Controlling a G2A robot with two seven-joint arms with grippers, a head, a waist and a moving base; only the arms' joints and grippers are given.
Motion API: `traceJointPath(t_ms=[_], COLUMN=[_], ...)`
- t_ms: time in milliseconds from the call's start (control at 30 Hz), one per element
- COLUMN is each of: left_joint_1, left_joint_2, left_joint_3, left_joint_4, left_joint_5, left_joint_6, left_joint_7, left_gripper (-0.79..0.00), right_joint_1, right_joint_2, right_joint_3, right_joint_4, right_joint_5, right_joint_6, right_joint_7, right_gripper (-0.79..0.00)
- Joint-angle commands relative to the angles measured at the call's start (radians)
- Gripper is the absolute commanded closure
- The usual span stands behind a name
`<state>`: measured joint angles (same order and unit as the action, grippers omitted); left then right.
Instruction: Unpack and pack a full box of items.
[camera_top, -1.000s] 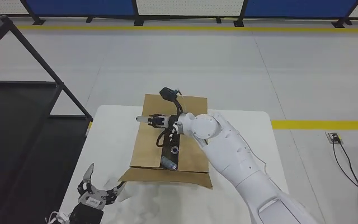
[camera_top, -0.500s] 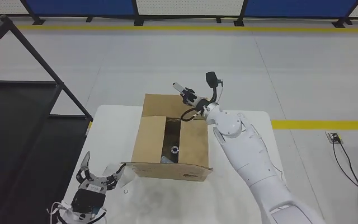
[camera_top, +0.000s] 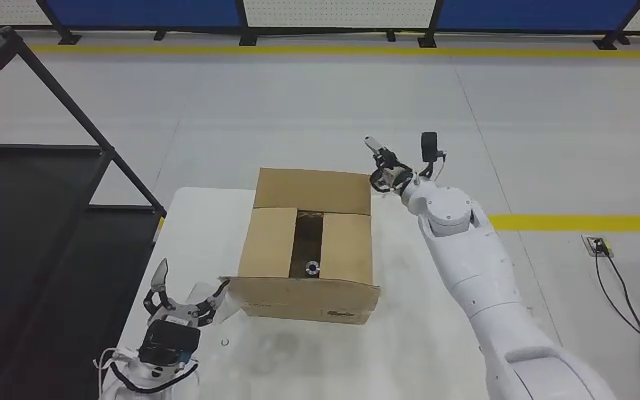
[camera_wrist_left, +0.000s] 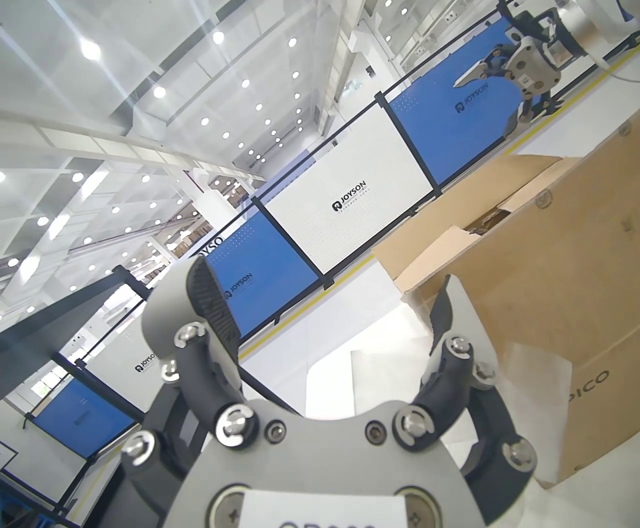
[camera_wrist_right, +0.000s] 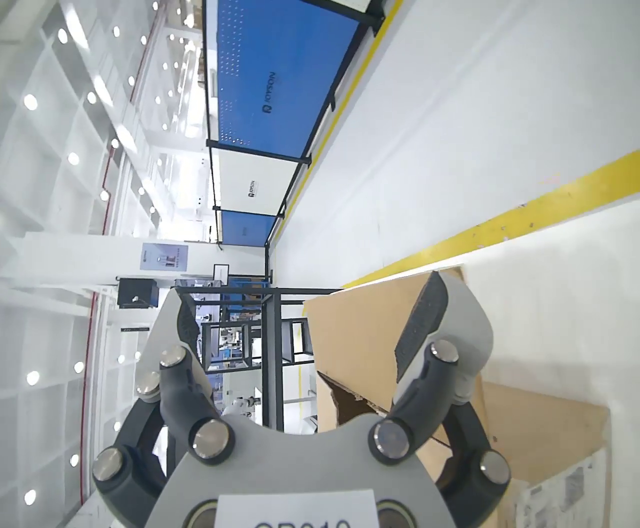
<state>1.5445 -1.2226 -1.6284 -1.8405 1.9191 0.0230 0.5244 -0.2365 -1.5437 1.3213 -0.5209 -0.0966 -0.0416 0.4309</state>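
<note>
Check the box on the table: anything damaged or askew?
Minor damage only: the cardboard box has a ragged, torn edge on an inner flap. Its top flaps sit half-open, leaving a dark gap down the middle with a small round item visible inside.

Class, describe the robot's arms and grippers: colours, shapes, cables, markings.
The right arm is glossy white, in rounded segments, with black cabling at the wrist. The left gripper and right gripper match: grey plate, black links, silver bolts, pale fingers with black ribbed pads, white label.
</note>
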Motion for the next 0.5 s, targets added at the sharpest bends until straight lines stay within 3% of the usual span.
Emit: traceJointPath(t_ms=[0,233,467], left_joint_1=[-0.008,-0.034,-0.058], left_joint_2=[0.000,-0.001,-0.002], left_joint_3=[0.003,0.019,0.027], left_joint_4=[0.005,0.019,0.038], left_joint_5=[0.006,0.013,0.017], left_joint_6=[0.003,0.009,0.016], left_joint_7=[-0.010,-0.043,-0.076], left_gripper=[-0.785,-0.785,-0.785], right_joint_1=[0.024,0.092,0.111], right_joint_2=[0.000,-0.008,-0.032], right_joint_3=[-0.003,-0.025,-0.060], right_joint_4=[0.041,0.188,0.256], right_joint_5=[-0.009,-0.019,-0.043], right_joint_6=[0.027,0.032,-0.008], right_joint_7=[-0.012,0.050,0.028], right_gripper=[-0.785,-0.785,-0.785])
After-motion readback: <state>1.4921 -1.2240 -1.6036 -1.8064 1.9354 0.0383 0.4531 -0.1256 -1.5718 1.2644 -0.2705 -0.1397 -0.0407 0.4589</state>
